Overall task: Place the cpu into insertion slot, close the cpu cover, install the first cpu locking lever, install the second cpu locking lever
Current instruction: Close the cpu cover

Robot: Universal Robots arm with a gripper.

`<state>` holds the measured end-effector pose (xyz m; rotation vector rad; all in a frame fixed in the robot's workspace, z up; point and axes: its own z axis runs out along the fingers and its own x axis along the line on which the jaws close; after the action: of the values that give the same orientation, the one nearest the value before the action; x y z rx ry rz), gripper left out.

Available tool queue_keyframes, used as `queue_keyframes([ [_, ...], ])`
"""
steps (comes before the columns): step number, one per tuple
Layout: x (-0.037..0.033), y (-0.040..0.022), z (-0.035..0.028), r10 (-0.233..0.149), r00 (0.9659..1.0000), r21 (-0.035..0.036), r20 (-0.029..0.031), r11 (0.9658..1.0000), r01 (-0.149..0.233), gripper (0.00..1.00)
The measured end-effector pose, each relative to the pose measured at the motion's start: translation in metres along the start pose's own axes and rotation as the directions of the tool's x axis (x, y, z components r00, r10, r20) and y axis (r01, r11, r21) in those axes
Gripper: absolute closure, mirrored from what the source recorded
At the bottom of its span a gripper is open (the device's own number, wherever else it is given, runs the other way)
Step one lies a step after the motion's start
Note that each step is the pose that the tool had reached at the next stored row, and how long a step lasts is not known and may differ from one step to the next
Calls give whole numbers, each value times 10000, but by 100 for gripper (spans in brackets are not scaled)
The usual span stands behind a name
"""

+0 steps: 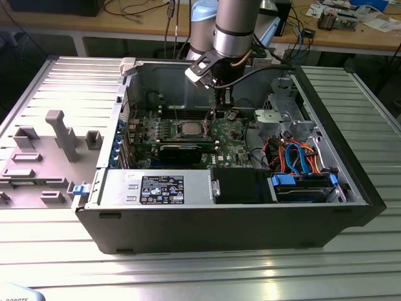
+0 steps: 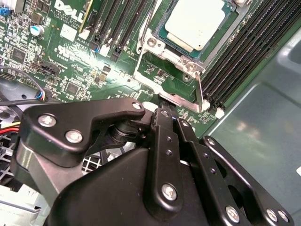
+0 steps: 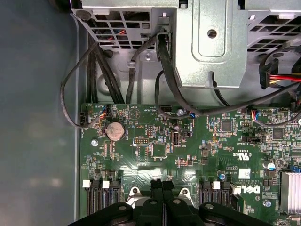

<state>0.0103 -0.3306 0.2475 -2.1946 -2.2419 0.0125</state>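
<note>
My tool (image 2: 171, 117), fingers pinched together on nothing visible, is just beside the thin locking lever (image 2: 199, 92); the cpu (image 2: 200, 21) lies in the insertion slot (image 2: 188, 66). That lever is probably stiff, springy: press its end

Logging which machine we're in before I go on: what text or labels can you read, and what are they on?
Power supply sticker: dense print, too small to read.
Green motherboard: a maker's mark in large white letters, in both wrist views; the other white codes are too small to read.
cpu: no print discernible on its grey face.
</note>
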Motion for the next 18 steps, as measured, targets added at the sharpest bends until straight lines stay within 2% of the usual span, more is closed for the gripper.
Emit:
queue_keyframes([
  [18,1,-51,1,1,10000,0,-1,10000,-1,89],
])
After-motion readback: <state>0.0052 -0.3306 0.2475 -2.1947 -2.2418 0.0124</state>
